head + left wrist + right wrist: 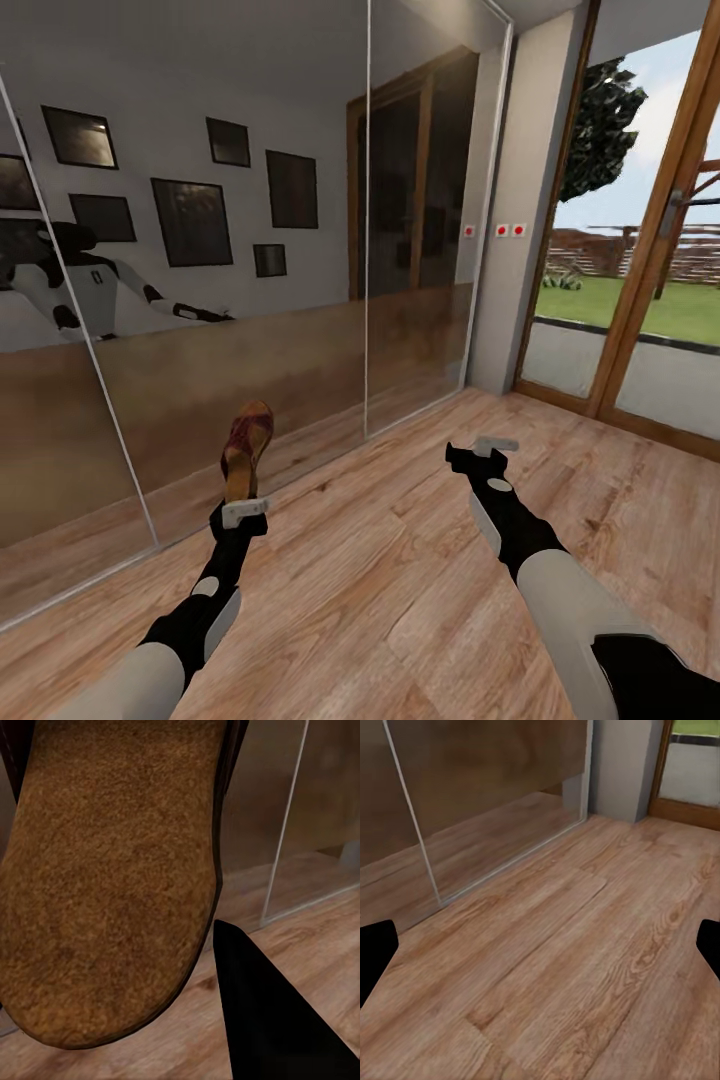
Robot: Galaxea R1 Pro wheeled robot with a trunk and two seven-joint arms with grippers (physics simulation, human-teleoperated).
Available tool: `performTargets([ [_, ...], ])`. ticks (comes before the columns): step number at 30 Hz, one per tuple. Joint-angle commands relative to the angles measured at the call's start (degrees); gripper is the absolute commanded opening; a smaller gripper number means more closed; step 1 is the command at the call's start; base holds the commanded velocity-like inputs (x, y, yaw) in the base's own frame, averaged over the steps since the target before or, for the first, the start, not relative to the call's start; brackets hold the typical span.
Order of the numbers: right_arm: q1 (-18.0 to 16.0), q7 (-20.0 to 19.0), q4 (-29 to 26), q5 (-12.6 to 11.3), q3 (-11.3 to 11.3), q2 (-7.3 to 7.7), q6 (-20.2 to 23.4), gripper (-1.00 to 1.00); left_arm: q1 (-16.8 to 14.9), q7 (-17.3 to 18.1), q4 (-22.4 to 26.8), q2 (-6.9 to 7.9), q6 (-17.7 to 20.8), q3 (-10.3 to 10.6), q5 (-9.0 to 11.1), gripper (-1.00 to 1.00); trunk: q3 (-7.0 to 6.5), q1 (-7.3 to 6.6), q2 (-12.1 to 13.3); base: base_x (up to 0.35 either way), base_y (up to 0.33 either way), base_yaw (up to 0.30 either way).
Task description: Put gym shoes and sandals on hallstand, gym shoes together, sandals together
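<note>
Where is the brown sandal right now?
The sandal is up off the floor, held in the left gripper in front of the mirror.

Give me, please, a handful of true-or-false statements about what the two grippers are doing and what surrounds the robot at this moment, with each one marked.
1. The left gripper holds a brown sandal up off the floor. True.
2. The right gripper carries a white sneaker. False: its fingers are apart, with bare wood floor between them.
3. A mirrored wall beside the robot shows its reflection. True.
4. The sandal rests on a shelf. False: it is in the left gripper, above the floor.
5. A glass door opens onto grass. True.
</note>
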State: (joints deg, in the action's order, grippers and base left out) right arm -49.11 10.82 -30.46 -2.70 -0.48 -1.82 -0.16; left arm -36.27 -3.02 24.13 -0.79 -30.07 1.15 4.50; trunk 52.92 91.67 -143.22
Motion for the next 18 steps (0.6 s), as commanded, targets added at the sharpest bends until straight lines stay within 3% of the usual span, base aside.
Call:
performTargets([
  [1,0.0,0.1,0.0,-0.3,0.0,-0.02,0.0,1.00,0.0,-0.1,0.0,0.00,-0.1,0.1,0.2,-1.00,0.06,0.01,0.0,0.232,-0.119,0.002],
  [12,0.0,0.4,0.1,-0.5,0.0,-0.02,0.0,1.00,0.0,-0.2,0.0,0.00,-0.1,0.1,0.2,-1.00,0.09,0.01,0.0,0.302,-0.174,0.005],
  [18,0.0,0.4,0.1,-0.7,-0.1,-0.02,0.1,1.00,0.0,-0.2,0.0,-0.07,-0.1,0.2,0.2,-1.00,0.28,0.01,0.0,0.322,-0.196,0.125],
])
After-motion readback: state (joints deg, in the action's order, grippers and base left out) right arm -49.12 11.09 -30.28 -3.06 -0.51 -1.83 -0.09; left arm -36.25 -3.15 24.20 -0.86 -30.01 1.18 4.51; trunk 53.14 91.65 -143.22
